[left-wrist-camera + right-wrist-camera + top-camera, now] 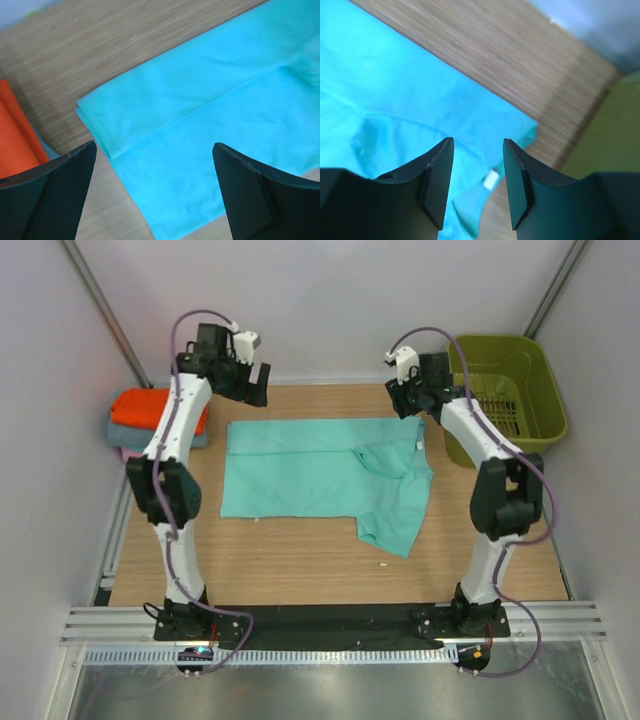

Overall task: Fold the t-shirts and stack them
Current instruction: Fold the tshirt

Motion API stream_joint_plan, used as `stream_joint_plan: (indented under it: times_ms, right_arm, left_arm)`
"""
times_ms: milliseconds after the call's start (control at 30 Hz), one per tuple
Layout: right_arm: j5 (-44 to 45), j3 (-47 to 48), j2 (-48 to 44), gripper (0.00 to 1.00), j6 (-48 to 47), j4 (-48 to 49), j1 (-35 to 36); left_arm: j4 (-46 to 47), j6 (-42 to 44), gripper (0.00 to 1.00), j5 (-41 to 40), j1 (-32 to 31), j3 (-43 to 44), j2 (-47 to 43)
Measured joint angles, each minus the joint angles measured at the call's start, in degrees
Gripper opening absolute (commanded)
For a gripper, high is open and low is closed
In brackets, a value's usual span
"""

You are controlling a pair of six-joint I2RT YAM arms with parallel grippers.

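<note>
Mint shirt (320, 475) lies part-folded, centre of tabletop (300, 570). Three folded shirts (155, 412) sit stacked at far-left edge. Left fingers (60, 190) and right fingers (437, 175) hang open, empty, over mint shirt's far corners. Assessment: final folds, stacking outstanding.

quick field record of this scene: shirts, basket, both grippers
spread shirt: mint-green cloth t-shirt, partly folded, flat on the wooden table
stack: orange t-shirt atop folded pile, far left
basket: olive-green plastic basket, far right
left gripper: open, above the shirt's far left corner
right gripper: open, above its far right corner by the white neck label
</note>
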Motion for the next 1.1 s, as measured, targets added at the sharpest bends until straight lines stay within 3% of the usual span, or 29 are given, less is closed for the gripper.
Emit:
stream_joint_plan:
  times_ms: [133, 300, 400, 567, 700, 800, 900, 1100]
  right_arm:
    - [-3.65, -7.56, -16.13, 0.57, -2.38, 2.93, -0.11]
    - [-6.27, -12.81, -24.81, 0.7, -1.27, 5.99, 0.02]
    - [-11.19, -17.68, -26.45, 0.7, -3.13, 2.73, 0.42]
    - [-14.6, -35.26, -34.91, 0.64, -13.31, -7.8, 5.68]
    - [-15.91, -51.52, -49.31, 0.64, -21.92, -9.27, 9.55]
    - [-16.39, -61.05, -61.05, 0.64, -29.11, -10.34, 9.57]
    - [-17.46, -65.33, -66.73, 0.61, -34.86, -12.39, 9.99]
    - [-18.71, -66.71, -64.96, 0.57, -41.22, -14.45, 10.27]
  left_arm:
    - [0.92, -3.3, 1.0, 4.39, -0.98, -6.62, -19.17]
    - [1.88, -11.54, 1.0, -2.1, -1.46, -12.31, -30.71]
    - [2.14, -11.89, 1.0, -3.45, -0.79, -20.79, -33.14]
    - [1.31, -7.74, 0.97, -6.01, -1.62, -36.83, -33.22]
    - [3.26, -3.52, 0.99, -10.95, -2.95, -47.98, -34.84]
    - [6.12, -0.98, 0.93, -14.71, -3.3, -55.08, -37.51]
    - [8.76, 0.92, 0.89, -17.16, -3.28, -58.84, -38.91]
    - [12.0, 2.32, 0.84, -18.86, -3.28, -60.67, -38.95]
